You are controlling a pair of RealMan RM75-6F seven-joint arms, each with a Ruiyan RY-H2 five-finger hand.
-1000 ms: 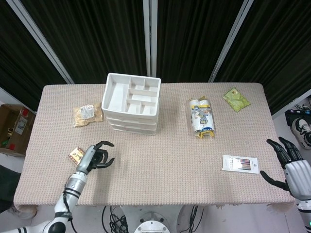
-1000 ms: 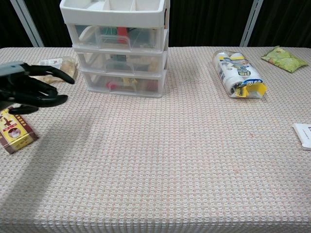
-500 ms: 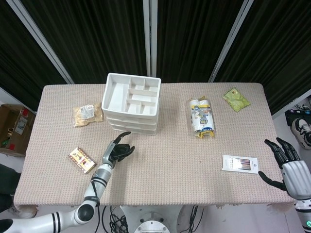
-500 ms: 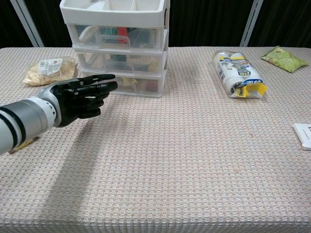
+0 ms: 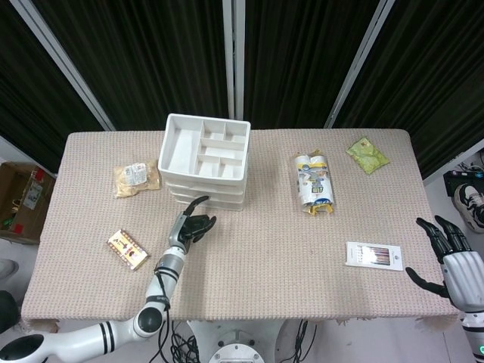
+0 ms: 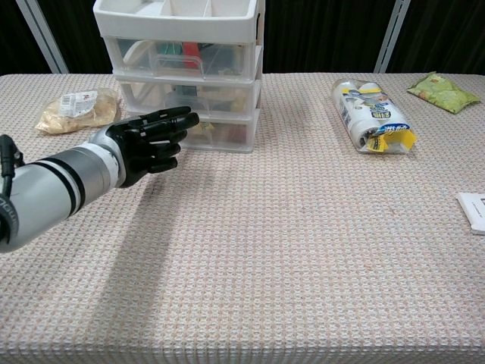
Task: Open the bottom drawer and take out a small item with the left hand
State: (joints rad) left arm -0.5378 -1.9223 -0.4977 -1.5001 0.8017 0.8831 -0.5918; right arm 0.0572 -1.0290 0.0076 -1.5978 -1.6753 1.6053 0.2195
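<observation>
Head view: we see the left hand point(image 5: 193, 225) empty, fingers apart, now just short of the drawers point(image 5: 205, 161), having swung in from the table's left half, beside the card pack point(image 5: 127, 249), within the last second. The bottom drawer point(image 5: 207, 203) sits closed at the stack's 6 o'clock face; we judge the reach nearly complete and the pull not yet begun. The right hand point(image 5: 451, 255) hangs open and empty off the table's 3 o'clock edge. Chest view: the left hand point(image 6: 149, 140) is spread close before the bottom drawer point(image 6: 193, 130), contact uncertain. The table point(image 6: 303, 250) wears a woven beige cloth; black curtains point(image 5: 302, 60) back the room.
</observation>
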